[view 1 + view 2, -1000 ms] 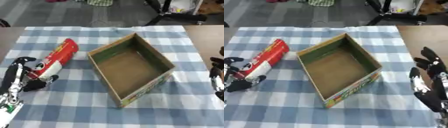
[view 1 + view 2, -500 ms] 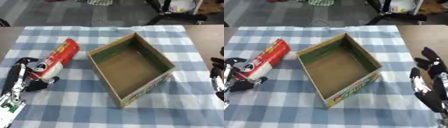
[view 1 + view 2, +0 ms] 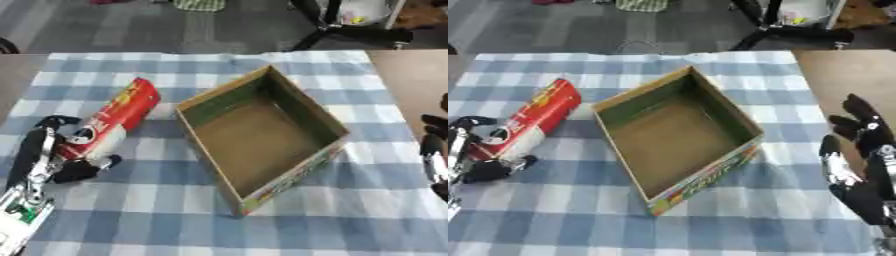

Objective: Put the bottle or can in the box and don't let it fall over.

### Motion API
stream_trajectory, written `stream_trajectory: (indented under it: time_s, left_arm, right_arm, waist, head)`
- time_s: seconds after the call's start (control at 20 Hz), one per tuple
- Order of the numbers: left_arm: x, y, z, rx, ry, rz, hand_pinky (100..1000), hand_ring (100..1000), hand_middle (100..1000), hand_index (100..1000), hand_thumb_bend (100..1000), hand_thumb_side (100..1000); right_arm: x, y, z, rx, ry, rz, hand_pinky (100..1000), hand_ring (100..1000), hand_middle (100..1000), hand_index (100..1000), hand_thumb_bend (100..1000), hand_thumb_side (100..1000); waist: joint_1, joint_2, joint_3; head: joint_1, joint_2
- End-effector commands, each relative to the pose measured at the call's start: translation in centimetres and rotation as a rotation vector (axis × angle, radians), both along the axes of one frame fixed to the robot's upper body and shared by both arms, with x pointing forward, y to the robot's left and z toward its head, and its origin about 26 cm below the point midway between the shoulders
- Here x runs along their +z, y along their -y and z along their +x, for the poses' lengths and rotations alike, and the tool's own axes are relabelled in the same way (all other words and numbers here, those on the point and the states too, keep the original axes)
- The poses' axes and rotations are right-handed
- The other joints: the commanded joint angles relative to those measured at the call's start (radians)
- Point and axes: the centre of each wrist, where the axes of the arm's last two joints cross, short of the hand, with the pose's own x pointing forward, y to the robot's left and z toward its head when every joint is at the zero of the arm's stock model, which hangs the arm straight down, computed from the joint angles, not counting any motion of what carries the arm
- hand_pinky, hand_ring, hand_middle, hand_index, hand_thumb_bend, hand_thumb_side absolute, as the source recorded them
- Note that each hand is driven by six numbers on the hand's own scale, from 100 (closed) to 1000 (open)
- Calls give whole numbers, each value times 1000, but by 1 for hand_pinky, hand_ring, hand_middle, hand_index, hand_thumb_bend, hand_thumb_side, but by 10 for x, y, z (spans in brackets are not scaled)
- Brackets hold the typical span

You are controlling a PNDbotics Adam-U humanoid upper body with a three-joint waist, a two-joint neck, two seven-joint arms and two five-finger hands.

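Over the last second the left hand [image 3: 54,150] had closed its fingers [image 3: 87,167] around the lying can's [image 3: 112,120] lower end, readying a lift toward the box [image 3: 262,135], while the right hand [image 3: 859,165] waited open.

A blue-and-white checked tablecloth [image 3: 157,210] covers the brown table [image 3: 833,75].
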Motion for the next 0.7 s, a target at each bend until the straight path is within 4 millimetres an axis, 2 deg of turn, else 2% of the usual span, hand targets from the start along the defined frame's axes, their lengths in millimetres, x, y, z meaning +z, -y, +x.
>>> stream_trajectory:
  time_s: [0.05, 0.7]
  left_arm:
    - [5, 0, 3, -7, 4, 22, 650, 584, 808, 788, 791, 173]
    - [-3, -2, 6, 9, -34, -14, 531, 541, 787, 781, 724, 153]
  right_arm:
    - [7, 0, 0, 10, 22, -21, 864, 863, 1000, 934, 100, 490]
    - [7, 0, -1, 9, 27, -17, 863, 858, 1000, 931, 100, 487]
  waist:
    - [0, 5, -3]
    - [-4, 6, -3]
  head:
    - [4, -14]
    - [6, -17]
